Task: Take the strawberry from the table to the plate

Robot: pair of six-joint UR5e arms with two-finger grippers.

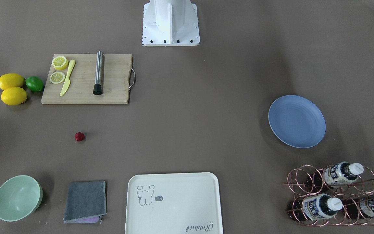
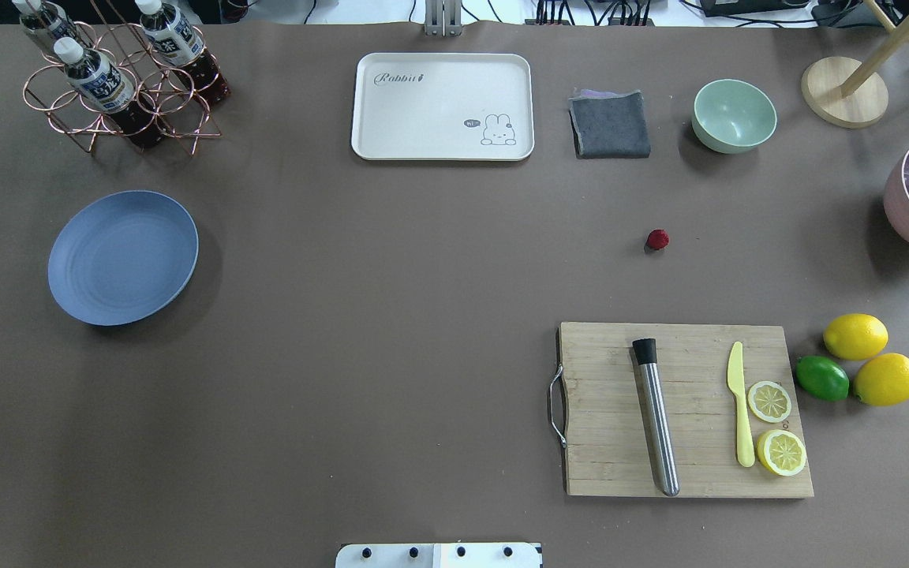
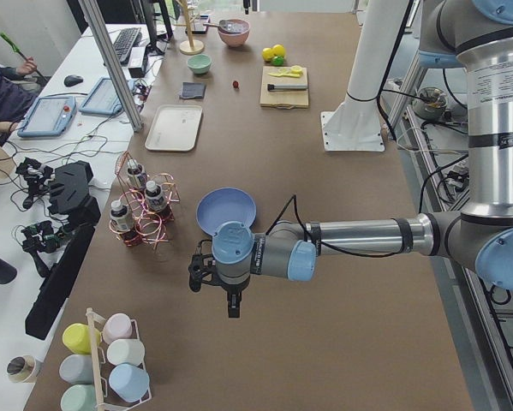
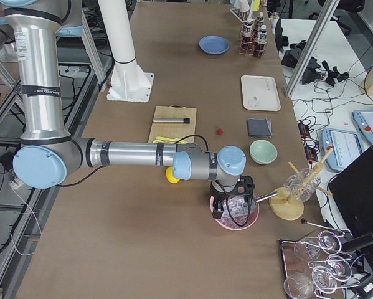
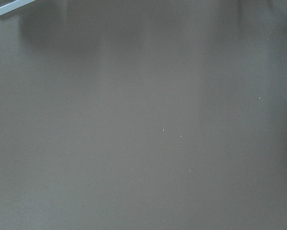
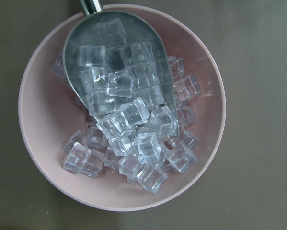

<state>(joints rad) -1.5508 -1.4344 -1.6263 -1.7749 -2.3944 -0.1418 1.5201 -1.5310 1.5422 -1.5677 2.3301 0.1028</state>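
The strawberry [image 1: 79, 136] [image 2: 657, 239], small and dark red, lies alone on the grey-brown table [image 1: 190, 130], between the cutting board and the grey cloth. The blue plate [image 1: 296, 121] [image 2: 123, 257] sits bare on the table's other half. My left gripper [image 3: 230, 304] shows only in the exterior left view, hanging over bare table near the plate [image 3: 226, 210]; I cannot tell whether it is open or shut. My right gripper [image 4: 233, 212] shows only in the exterior right view, over a pink bowl of ice, and its state cannot be told either. The strawberry [image 4: 219, 131] lies well away from it.
A wooden cutting board [image 2: 683, 410] carries a steel muddler, a yellow knife and lemon halves, with lemons and a lime [image 2: 821, 378] beside it. A green bowl [image 2: 735, 115], grey cloth [image 2: 610, 124], cream tray [image 2: 443, 106] and bottle rack [image 2: 119, 87] line the far edge. The pink bowl [image 6: 38, 120] holds ice cubes and a scoop.
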